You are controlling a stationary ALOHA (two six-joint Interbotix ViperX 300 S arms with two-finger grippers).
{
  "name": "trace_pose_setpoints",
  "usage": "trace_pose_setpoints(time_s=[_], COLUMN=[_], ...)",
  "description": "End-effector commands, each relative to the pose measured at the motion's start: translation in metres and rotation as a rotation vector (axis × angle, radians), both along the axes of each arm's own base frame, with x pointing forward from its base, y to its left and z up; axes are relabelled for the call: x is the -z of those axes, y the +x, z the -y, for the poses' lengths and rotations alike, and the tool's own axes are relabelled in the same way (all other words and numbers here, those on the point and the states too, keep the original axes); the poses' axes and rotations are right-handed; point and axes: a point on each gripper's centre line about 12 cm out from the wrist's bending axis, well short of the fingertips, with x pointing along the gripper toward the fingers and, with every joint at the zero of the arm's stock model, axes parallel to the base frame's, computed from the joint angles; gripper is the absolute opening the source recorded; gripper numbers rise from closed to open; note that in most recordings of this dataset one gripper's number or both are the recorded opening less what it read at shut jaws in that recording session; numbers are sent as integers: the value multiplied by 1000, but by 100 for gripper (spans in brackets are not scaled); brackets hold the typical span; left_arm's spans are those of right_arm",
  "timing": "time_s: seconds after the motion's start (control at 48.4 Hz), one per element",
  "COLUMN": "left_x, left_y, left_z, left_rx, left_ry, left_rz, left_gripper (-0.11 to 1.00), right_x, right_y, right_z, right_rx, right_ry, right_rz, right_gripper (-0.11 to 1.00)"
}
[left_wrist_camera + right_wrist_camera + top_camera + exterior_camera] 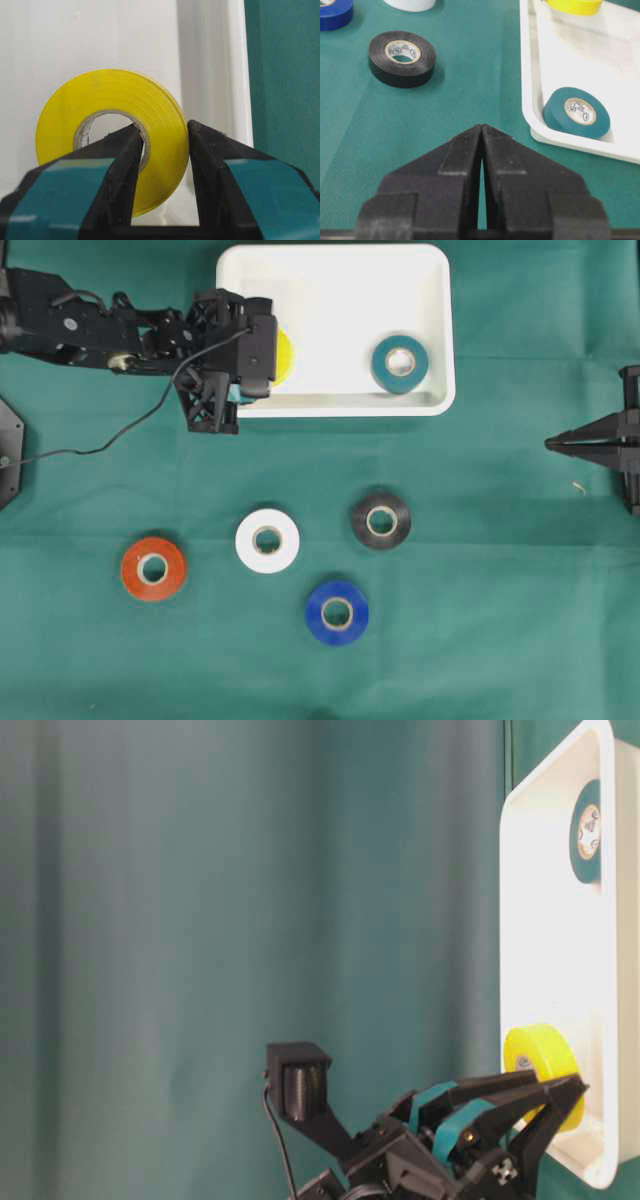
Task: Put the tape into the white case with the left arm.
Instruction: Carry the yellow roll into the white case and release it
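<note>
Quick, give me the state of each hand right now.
Left hand: closed on the yellow tape, over the white case.
Right hand: closed, holding nothing.

Left arm (90, 330) is all black, blocky links with lattice-cut brackets near the wrist, and a thin black cable (120, 435) trails off it. Left gripper (162, 145) has two long wedge fingers, matte and grainy, each wrapped in a teal band (65, 195). Right gripper (482, 145) is plain black, pointed, stepped ridges along both fingers.
</note>
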Motion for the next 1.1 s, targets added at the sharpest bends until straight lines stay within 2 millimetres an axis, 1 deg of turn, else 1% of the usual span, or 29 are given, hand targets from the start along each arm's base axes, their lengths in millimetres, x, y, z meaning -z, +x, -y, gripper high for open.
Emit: trace_pose_setpoints(time_s=[0.0,0.579,0.62,0.64,0.785,0.826,0.868,0.95,1.074], left_x=[-13,-10,-9,-9,-7,-6,-7,-8,-12], left_y=[9,6,6,6,2,1,-1,-2,-4], left_z=[-3,-3,-2,-2,-1,-1,-1,-1,0], left_rx=[-2,-12,-9,-9,-9,-11,-12,-12,-11], left_ry=[12,3,3,3,1,1,0,1,2], left_rz=[44,39,35,35,27,25,25,28,39], left_gripper=[26,27,32,40,82,91,93,89,89], right_x=[-5,-4,-4,-4,-4,-5,-4,-4,-5], right_y=[2,2,2,2,2,2,2,2,2], right_z=[0,0,0,0,0,0,0,0,0], right_rx=[-1,-1,-1,-1,-1,-1,-1,-1,-1], right_ry=[0,0,0,0,0,0,0,0,0], right_rz=[15,14,15,15,14,17,15,14,15], right_gripper=[-9,-9,-9,-9,-9,-9,-9,-9,-9])
